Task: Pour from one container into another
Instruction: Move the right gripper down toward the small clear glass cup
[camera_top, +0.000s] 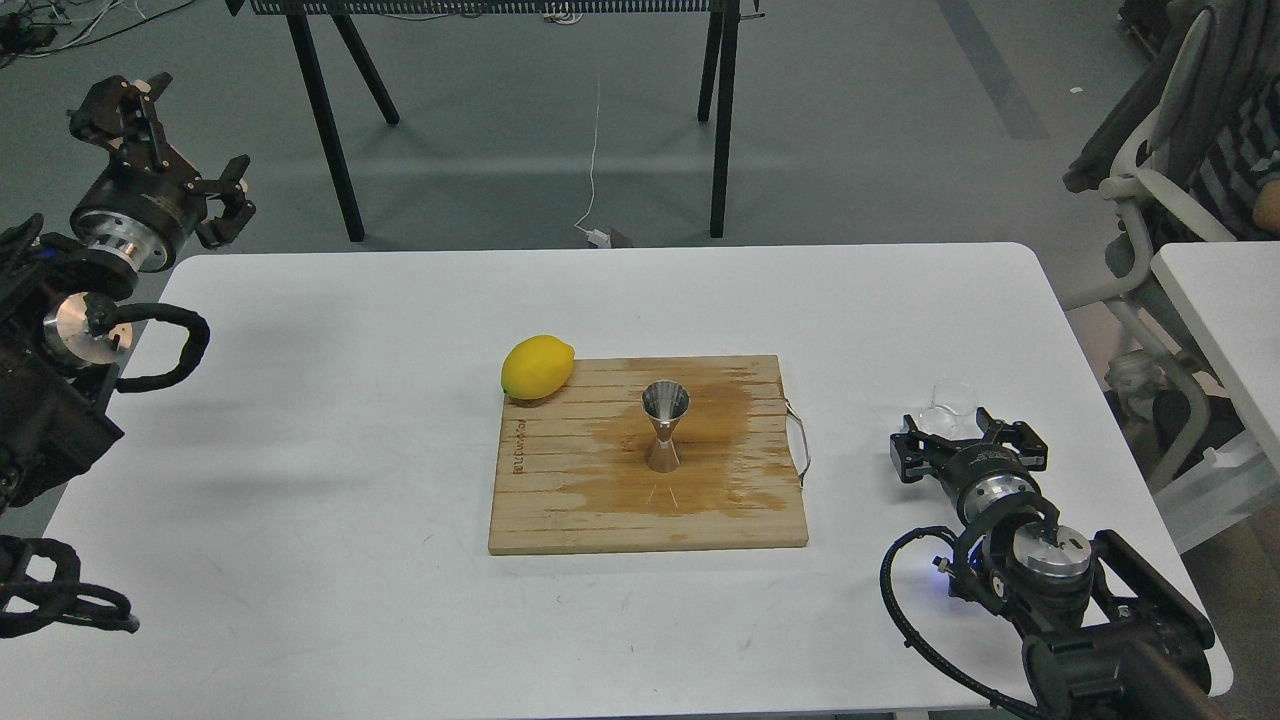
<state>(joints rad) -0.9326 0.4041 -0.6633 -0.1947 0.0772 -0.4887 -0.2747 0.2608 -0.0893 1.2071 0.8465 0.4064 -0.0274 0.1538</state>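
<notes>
The tiny clear glass cup (950, 402) stands on the white table (300, 420) at the right, off the board. My right gripper (965, 440) is open just in front of it, its black fingers spread to either side of the cup's near part, which hides the cup's base. The steel hourglass jigger (665, 425) stands upright in the middle of the wooden cutting board (560, 500), on a dark wet stain. My left gripper (165, 140) is open, raised beyond the table's far left corner, holding nothing.
A yellow lemon (537, 367) rests at the board's far left corner. A wire handle (800, 445) sticks out of the board's right side. A chair (1150, 200) and a second table (1220, 300) stand to the right; black table legs (330, 130) behind.
</notes>
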